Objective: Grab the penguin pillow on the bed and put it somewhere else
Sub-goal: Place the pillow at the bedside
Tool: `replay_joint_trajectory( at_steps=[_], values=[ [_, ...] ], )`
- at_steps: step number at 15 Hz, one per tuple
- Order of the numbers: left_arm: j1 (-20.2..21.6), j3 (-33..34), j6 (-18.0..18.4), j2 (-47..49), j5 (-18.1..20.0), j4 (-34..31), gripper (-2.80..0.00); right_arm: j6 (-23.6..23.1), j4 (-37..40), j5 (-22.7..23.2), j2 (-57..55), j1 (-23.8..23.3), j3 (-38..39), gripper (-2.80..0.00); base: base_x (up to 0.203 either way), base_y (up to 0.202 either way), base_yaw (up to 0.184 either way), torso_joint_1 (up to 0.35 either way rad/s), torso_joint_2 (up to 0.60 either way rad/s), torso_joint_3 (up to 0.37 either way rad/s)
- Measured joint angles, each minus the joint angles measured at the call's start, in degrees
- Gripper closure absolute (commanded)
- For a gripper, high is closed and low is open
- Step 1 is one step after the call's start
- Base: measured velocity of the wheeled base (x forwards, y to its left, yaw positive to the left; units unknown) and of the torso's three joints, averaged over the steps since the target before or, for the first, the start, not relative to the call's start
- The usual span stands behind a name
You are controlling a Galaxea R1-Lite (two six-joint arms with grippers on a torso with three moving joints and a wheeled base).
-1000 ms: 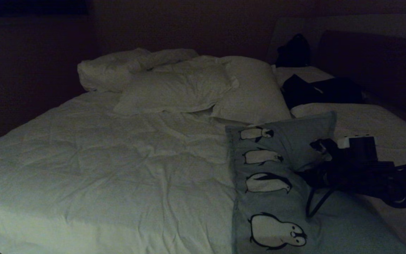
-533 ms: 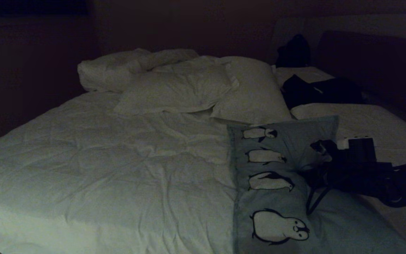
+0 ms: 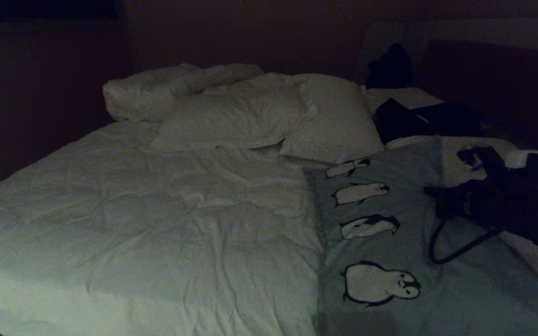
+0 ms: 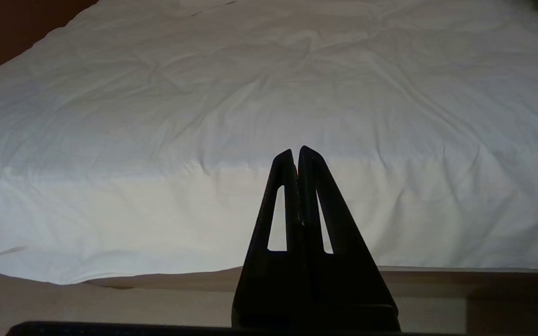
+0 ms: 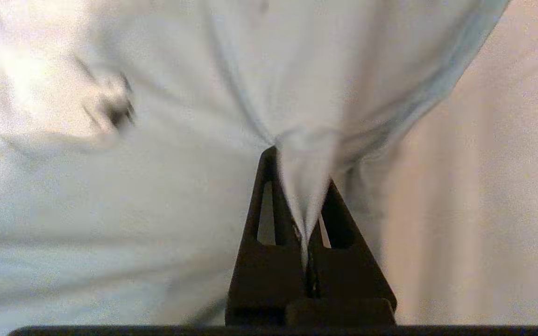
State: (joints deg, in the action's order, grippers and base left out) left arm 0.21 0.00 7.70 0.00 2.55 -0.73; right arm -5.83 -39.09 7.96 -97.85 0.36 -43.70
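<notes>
Right gripper (image 5: pixel 302 186) clenched on a bunched fold of the light blue-grey penguin-printed pillow (image 3: pixel 390 261), at our right side of the wide white-quilted bed (image 3: pixel 157 224); its far corner is lifted. No lettering legible to us. Left gripper (image 4: pixel 297 161) closed, empty, off the bed's near edge. Broad bare duvet leftward.

I see a wide stretch of rumpled duvet (image 3: pixel 157 219) on the bed's left half. White pillows (image 3: pixel 259 116) and dark clothing (image 3: pixel 423 121) crowd the far end beside the penguin pillow (image 3: pixel 390 261).
</notes>
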Motion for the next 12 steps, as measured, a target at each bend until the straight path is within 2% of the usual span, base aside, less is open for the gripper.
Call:
replay_joint_trajectory(
  at_steps=[8, 12],
  values=[
    [0.0, 0.0, 0.0, 0.0, 0.0, 0.0, 0.0, 1.8, -0.8, -0.2, 11.2, -4.0, -2.0, 0.0, 0.0, 0.0, 0.0, 0.0, 0.0, 0.0],
    [0.0, 0.0, 0.0, 0.0, 0.0, 0.0, 0.0, 3.8, -0.7, -0.2, 10.4, -9.8, -6.5, 0.0, 0.0, 0.0, 0.0, 0.0, 0.0, 0.0]
  ],
)
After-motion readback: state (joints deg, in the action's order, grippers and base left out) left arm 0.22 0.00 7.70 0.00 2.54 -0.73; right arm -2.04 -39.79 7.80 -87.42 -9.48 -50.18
